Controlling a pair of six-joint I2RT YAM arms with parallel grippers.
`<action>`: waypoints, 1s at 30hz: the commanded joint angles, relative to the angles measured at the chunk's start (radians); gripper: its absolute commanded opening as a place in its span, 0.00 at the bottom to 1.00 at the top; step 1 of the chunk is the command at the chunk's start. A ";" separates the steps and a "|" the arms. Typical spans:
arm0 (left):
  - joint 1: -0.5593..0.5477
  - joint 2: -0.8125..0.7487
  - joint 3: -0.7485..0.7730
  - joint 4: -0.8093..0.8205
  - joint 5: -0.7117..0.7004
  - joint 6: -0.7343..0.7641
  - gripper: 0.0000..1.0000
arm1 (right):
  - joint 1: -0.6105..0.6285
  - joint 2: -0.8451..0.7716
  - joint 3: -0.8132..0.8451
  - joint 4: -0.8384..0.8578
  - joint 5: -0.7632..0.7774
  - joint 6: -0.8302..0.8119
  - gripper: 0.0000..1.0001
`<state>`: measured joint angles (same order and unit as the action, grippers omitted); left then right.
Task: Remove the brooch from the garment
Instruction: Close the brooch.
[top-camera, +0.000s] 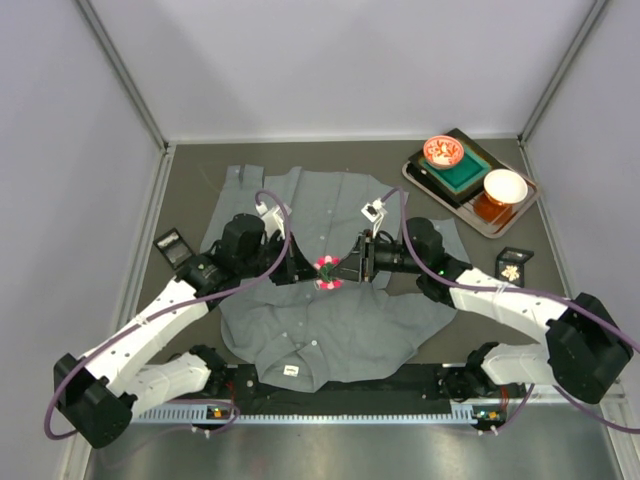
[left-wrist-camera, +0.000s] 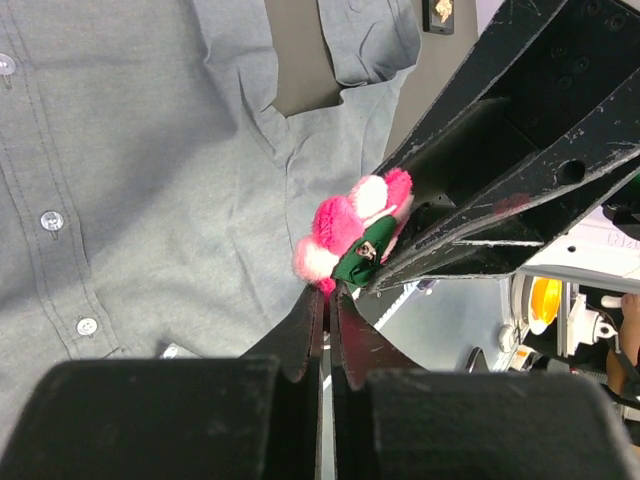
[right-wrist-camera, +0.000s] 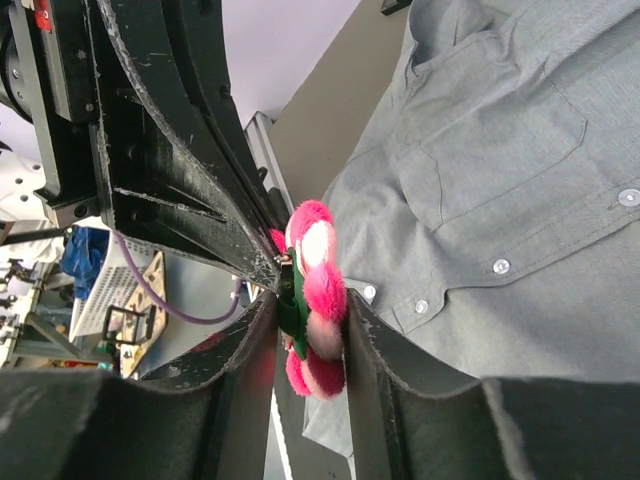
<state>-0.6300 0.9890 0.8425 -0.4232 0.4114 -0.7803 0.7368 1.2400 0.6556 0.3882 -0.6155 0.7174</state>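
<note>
The brooch (top-camera: 327, 272) is a fluffy pink and white flower with a green back. It hangs above the middle of the grey button-up garment (top-camera: 330, 325), which lies spread on the table. My right gripper (top-camera: 346, 270) is closing on the brooch (right-wrist-camera: 318, 285), one finger on each face; its midpoint in the right wrist view (right-wrist-camera: 310, 298) lies on the flower. My left gripper (top-camera: 309, 270) comes from the left, its jaws shut (left-wrist-camera: 330, 292) on the brooch's lower edge (left-wrist-camera: 350, 232) by the pin. The garment shows below in both wrist views (left-wrist-camera: 150, 150) (right-wrist-camera: 500, 180).
A tray (top-camera: 415, 175) at the back right holds a pink bowl (top-camera: 443, 151) and a white bowl (top-camera: 505, 186). A small black box (top-camera: 172, 246) lies left of the shirt and another (top-camera: 513, 265) lies right of it. Walls close in on three sides.
</note>
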 joint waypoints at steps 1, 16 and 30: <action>0.001 0.011 0.007 0.067 0.017 -0.010 0.00 | 0.006 0.018 0.059 0.014 -0.026 -0.032 0.29; 0.013 -0.006 -0.020 0.101 0.059 -0.025 0.16 | 0.006 0.032 -0.002 0.106 0.102 0.209 0.00; 0.013 -0.115 -0.020 -0.069 -0.197 0.105 0.41 | -0.080 0.073 0.164 -0.463 0.238 0.390 0.00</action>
<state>-0.6163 0.9333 0.8051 -0.4717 0.3016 -0.7376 0.6823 1.3376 0.7876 0.0704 -0.4313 1.0447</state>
